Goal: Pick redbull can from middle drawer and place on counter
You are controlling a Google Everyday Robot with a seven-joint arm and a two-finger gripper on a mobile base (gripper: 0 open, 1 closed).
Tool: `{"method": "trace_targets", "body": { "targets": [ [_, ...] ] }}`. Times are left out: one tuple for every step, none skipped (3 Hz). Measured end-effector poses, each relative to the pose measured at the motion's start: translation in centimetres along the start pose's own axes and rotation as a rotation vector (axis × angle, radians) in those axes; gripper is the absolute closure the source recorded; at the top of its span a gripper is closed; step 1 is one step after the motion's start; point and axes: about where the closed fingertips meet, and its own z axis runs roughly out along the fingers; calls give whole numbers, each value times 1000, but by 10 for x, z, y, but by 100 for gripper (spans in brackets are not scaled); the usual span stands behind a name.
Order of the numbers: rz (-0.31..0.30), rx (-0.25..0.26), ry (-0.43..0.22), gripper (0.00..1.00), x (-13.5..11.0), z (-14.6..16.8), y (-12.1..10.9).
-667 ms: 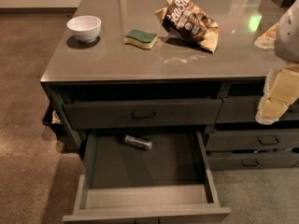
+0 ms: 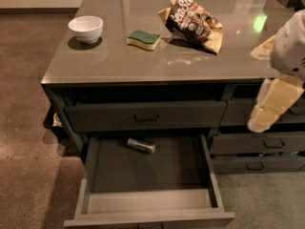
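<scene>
The redbull can [image 2: 141,145] lies on its side near the back of the open middle drawer [image 2: 147,202], on the dark grey floor. The drawer is pulled far out below the counter [image 2: 143,63]. My gripper [image 2: 259,122] hangs at the right edge of the view, in front of the right-hand drawers, pointing down and to the left. It is well to the right of the can and above the level of the drawer floor. It holds nothing that I can see.
On the counter stand a white bowl [image 2: 86,28], a green and yellow sponge [image 2: 143,39] and a brown snack bag [image 2: 193,22]. A shut drawer with a bar handle [image 2: 147,118] is above the open one. Narrower handled drawers [image 2: 259,144] are at the right.
My gripper has moved a little to the left and down. The can, the drawer and the things on the counter have not moved.
</scene>
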Motion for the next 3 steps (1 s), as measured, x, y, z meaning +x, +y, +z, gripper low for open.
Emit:
{"method": "trace_targets", "body": {
  "targets": [
    [58,-77,-172,0,-16,62,10],
    [157,-169,-363,0,-47,127,33],
    [292,-287,-543,0,-80,193,70]
  ]
}}
